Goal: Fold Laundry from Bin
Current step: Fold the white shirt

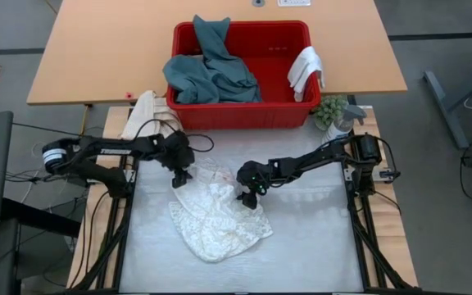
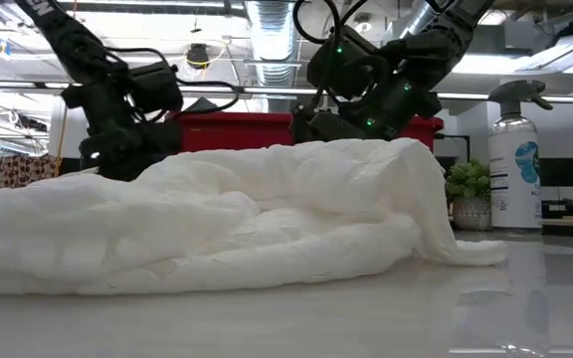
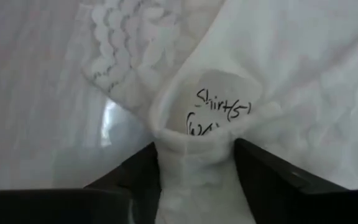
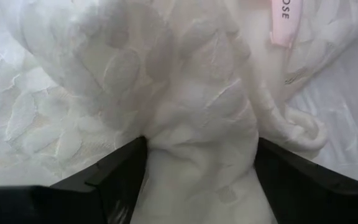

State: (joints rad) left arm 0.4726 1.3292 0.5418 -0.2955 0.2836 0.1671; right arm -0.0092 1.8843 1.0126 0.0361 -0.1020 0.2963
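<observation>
Laundry here is mostly one white textured garment (image 1: 218, 215) lying crumpled on the pale tabletop (image 1: 310, 246), between the two arms and in front of the red bin (image 1: 240, 75). Both grippers are down on its far edge. The left gripper (image 1: 182, 177) sits at the garment's upper left corner, and from its wrist I can see cloth bunched up between its two dark fingers (image 3: 263, 171), with a fold around a handwritten tag (image 3: 219, 109); the fingers pinch that gathered bit of fabric. The right gripper (image 1: 247, 197) is over the garment's upper right part, and its fingers (image 4: 303, 180) stand wide with a thick wad of the same white cloth filling the gap between them, a pink label (image 4: 281, 22) showing just beyond. From table height the garment makes a low, long mound with both grippers behind its crest. Back in the bin, a large teal-green garment (image 1: 211, 65) is heaped on the left side and spills over the rim, and a small white cloth (image 1: 306, 72) hangs over the right wall. A cream canvas bundle (image 1: 147, 111) lies beside the bin's left corner, and a spray bottle (image 2: 515, 159) and small plant (image 2: 470, 194) stand at the right.
</observation>
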